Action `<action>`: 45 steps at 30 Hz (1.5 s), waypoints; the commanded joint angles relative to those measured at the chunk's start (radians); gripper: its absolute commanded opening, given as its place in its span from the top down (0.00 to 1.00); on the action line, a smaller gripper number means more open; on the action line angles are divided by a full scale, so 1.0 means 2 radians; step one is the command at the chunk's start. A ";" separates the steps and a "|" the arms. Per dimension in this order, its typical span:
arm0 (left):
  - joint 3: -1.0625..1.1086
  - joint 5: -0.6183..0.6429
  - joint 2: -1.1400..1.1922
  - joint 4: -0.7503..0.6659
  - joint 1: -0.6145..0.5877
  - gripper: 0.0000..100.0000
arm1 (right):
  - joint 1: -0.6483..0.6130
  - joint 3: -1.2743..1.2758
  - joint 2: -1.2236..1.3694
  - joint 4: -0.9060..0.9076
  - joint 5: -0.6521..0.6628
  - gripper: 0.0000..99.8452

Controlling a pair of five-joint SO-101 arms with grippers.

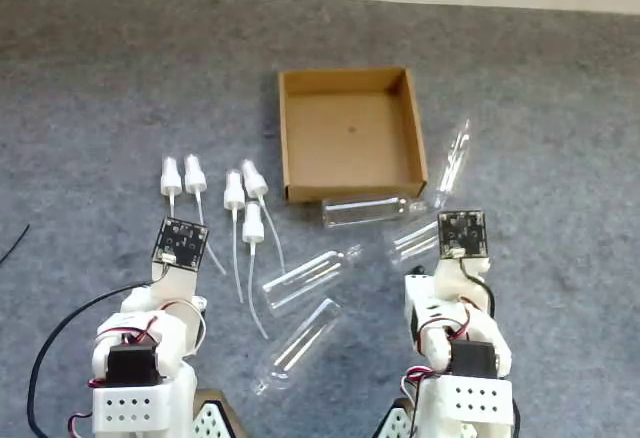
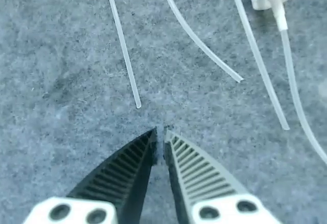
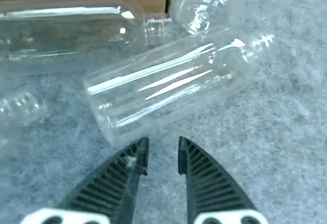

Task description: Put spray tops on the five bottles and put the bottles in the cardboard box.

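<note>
Your left gripper (image 2: 159,132) is closed on nothing, low over the carpet (image 2: 61,81), with the spray tops (image 1: 233,190) just ahead. Your right gripper (image 3: 163,147) is open a crack and empty, a bottle (image 3: 168,83) lying right in front. All five bottles lie outside the box (image 1: 345,78).

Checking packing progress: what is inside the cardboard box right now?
Only its bare brown floor, with nothing on it. The cardboard box holds no bottle; the nearest bottle lies outside, beside the near wall. That wall hides a thin strip of floor just behind it.
</note>
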 commanded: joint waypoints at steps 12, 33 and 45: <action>0.010 -0.006 -0.004 -0.019 -0.072 0.96 | 0.018 0.046 0.003 0.000 0.003 0.93; 0.010 -0.006 -0.004 -0.019 -0.077 0.96 | -0.003 -0.428 0.392 0.104 -0.197 0.77; 0.010 -0.006 -0.004 -0.019 -0.077 0.96 | -0.034 -0.531 0.648 0.103 -0.318 0.76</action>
